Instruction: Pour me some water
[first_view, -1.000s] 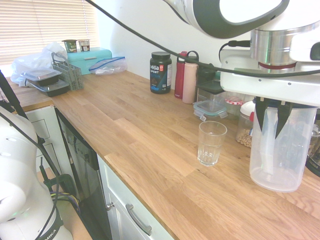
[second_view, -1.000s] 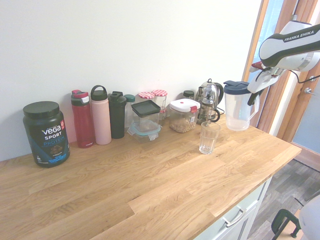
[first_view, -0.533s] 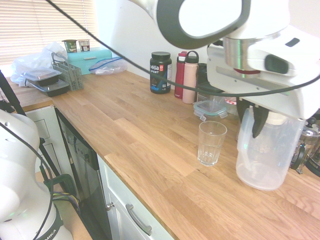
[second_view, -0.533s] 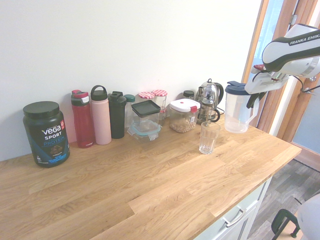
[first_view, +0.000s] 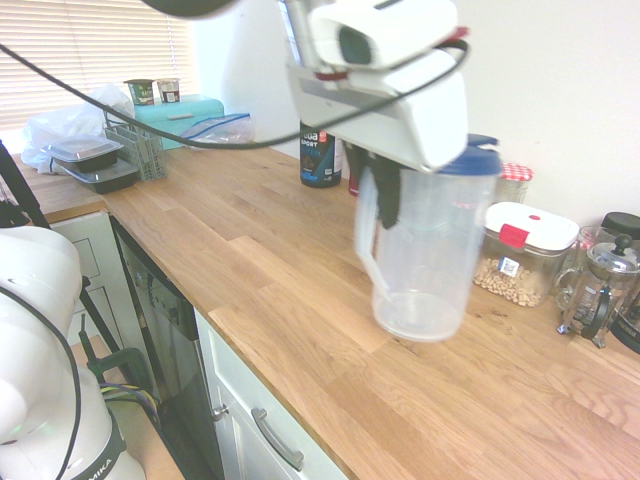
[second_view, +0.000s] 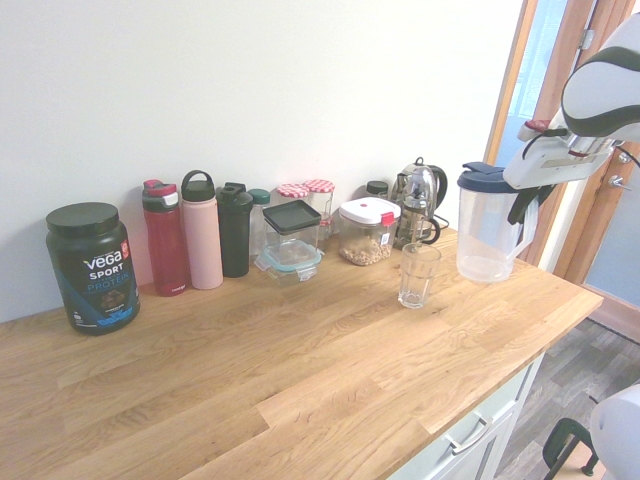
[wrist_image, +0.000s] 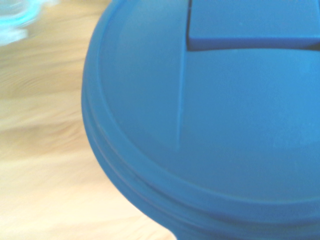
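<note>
the tall clear pitcher with the blue lid (first_view: 425, 250) is in the gripper (first_view: 386, 200), whose dark fingers are closed on its handle (first_view: 368, 235), with no slack that shows. the relation that matters most is the one to the ribbed drinking glass (second_view: 416, 278): in the second exterior view it stands upright on the wooden countertop (second_view: 330, 370), to the picture's left of the pitcher and a little nearer that camera, with a gap between the two. seen from the gripper, it lies past the pitcher's body, on the side away from the arm. in the first exterior view the glass can't be made out, and the pitcher probably covers it. the pitcher's long axis runs close to vertical, so no pour has begun; its handle side faces the arm, and the lid's opposite side, where i take the spout to be, points roughly toward the stretch of wall behind the glass. i can't tell whether the base clears the wood, nor how much water is inside. the glass's own long axis is vertical too, mouth up. the next move likely calls for bringing the spout above that mouth, turning it a bit toward the glass, before tipping; carried too low, the base could knock the glass over.
</note>
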